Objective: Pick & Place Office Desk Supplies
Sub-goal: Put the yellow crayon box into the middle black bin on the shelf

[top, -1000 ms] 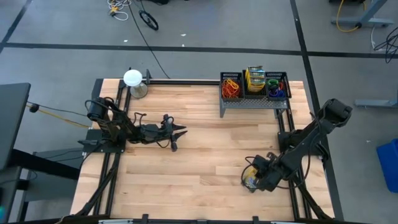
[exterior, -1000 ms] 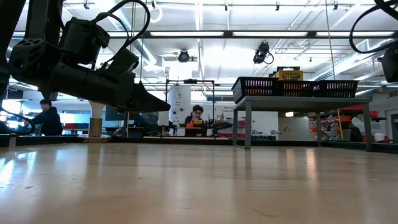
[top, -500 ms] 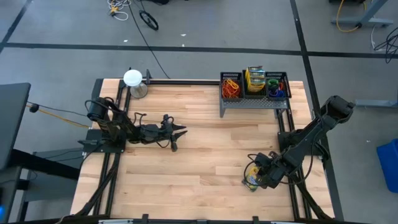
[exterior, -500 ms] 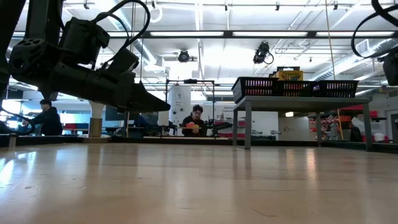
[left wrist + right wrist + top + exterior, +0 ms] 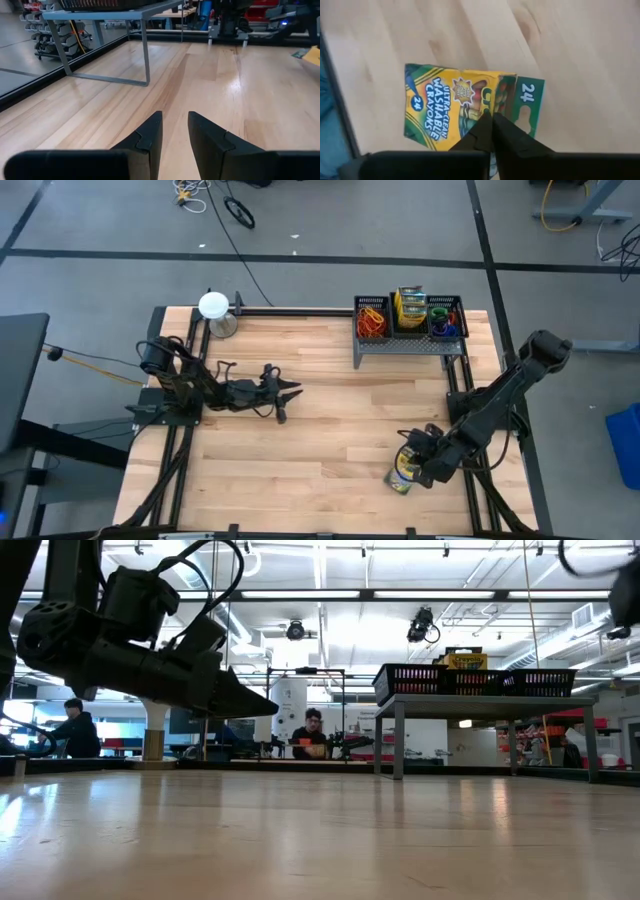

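Lying flat on the wooden table (image 5: 320, 410) near its front right edge: one crayon box (image 5: 470, 107), label up, flap end splayed open, most likely dropped there as the next item to be fetched. Poised directly over it, the right gripper (image 5: 492, 127), fingers pressed together tip to tip above the printed face, clenched on nothing; no part of the box between them, so probably a missed pinch or a pause before reopening. Seen from above, same box (image 5: 403, 471) just beside that gripper (image 5: 420, 465), close to the table's dark side rail. At the back right, raised on legs, the black wire-mesh rack (image 5: 408, 330), compartments already filled with rubber bands (image 5: 372, 319) and more crayon boxes (image 5: 410, 308), likely the destination. Hovering over the left-middle of the table, well apart from all this, the left gripper (image 5: 174, 131), fingers partly spread, empty, waiting. At the back left corner, a white round-topped object (image 5: 213, 306). Open boards between box and rack; only the rack's height and full bins to hinder delivery.
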`<act>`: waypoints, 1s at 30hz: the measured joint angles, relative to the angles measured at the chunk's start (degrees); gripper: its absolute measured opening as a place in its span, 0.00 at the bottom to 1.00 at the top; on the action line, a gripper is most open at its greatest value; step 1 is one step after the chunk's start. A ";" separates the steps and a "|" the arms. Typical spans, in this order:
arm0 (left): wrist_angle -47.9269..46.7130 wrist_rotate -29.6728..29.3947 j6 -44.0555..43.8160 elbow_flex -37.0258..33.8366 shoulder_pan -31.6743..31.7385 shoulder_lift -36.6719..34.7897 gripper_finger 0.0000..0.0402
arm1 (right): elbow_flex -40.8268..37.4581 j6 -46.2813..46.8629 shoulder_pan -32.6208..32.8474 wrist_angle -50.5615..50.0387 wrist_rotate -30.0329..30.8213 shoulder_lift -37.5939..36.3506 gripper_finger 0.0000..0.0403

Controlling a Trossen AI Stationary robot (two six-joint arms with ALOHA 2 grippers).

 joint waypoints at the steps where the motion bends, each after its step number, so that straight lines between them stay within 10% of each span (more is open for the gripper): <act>1: -0.03 0.17 -0.19 0.21 0.00 0.00 0.25 | 0.70 -0.84 0.00 -0.48 0.52 -0.29 0.03; 13: -4.41 1.50 -0.08 2.38 0.00 0.00 0.25 | 21.86 -11.45 -2.43 -32.26 19.36 3.74 0.02; 25: -4.70 1.48 0.31 2.64 0.00 0.00 0.25 | 38.52 -20.23 -5.29 -60.83 29.76 34.86 0.00; 30: -4.85 1.48 0.29 2.62 0.00 0.00 0.25 | 39.13 -24.06 -5.25 -58.44 32.16 41.80 0.00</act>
